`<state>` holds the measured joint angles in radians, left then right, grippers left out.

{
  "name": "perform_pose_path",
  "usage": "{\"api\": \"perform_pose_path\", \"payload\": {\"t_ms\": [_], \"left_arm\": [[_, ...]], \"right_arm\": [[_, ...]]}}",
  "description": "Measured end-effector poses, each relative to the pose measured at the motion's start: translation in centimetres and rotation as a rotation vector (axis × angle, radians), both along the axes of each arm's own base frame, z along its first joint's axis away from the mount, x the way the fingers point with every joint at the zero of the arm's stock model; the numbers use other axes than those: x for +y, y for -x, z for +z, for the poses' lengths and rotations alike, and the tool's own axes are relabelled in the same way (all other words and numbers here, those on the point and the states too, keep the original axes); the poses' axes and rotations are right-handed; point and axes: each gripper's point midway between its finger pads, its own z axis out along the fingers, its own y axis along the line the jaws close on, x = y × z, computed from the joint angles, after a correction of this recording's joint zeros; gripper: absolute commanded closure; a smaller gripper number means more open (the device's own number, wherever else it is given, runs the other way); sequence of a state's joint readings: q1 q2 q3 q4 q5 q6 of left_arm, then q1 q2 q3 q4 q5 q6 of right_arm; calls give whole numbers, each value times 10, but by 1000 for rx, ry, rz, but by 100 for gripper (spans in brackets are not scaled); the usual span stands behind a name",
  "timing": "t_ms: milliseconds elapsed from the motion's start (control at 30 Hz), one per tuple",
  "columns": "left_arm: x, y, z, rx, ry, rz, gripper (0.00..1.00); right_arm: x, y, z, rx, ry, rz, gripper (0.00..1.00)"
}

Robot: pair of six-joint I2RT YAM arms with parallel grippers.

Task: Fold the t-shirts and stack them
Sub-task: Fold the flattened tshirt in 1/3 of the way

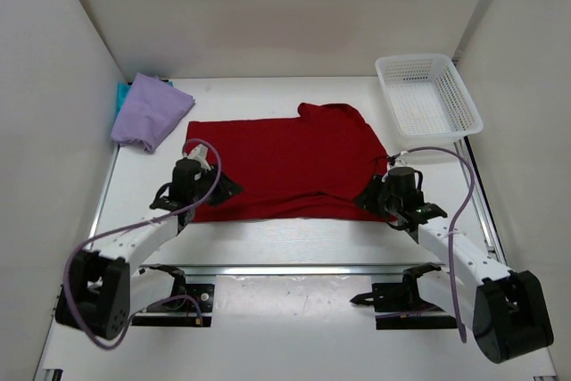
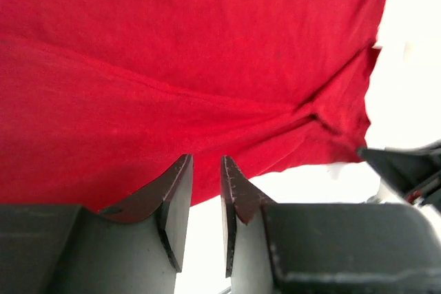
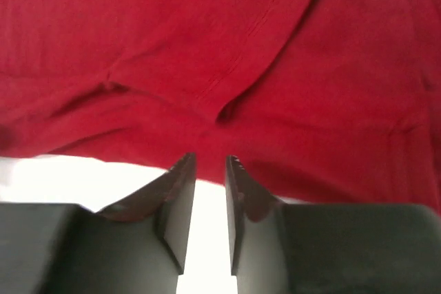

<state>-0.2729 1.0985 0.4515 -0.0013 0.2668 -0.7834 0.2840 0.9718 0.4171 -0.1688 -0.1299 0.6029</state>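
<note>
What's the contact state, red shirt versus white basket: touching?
Apart. The top external view shows a strip of bare table between the red shirt at its right edge and the white basket at its nearest wall.

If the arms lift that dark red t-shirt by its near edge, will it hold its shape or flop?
Probably floppy: the deep red cloth t-shirt lies flat with soft creases, so it should sag between pinch points. Likely light, as the fabric looks thin. Pushed, it would probably bunch rather than slide, given the wrinkles near its hem.
</note>
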Motion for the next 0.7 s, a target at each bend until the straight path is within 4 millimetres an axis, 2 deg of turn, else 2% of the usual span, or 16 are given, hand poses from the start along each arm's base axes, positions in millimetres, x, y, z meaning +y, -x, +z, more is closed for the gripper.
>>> {"api": "perform_pose_path", "payload": {"t_ms": [100, 300, 600, 700], "left_arm": [[-17, 4, -17, 46, -1, -49, 68], [-45, 20, -22, 15, 21, -139, 68], [-51, 35, -36, 22, 32, -183, 69], [-50, 37, -38, 26, 33, -186, 70]], "right_arm": [[-3, -9, -7, 2, -16, -15, 70], [9, -18, -18, 10, -52, 15, 68], [13, -21, -30, 45, -69, 18, 66], [14, -21, -33, 52, -67, 18, 73]]}}
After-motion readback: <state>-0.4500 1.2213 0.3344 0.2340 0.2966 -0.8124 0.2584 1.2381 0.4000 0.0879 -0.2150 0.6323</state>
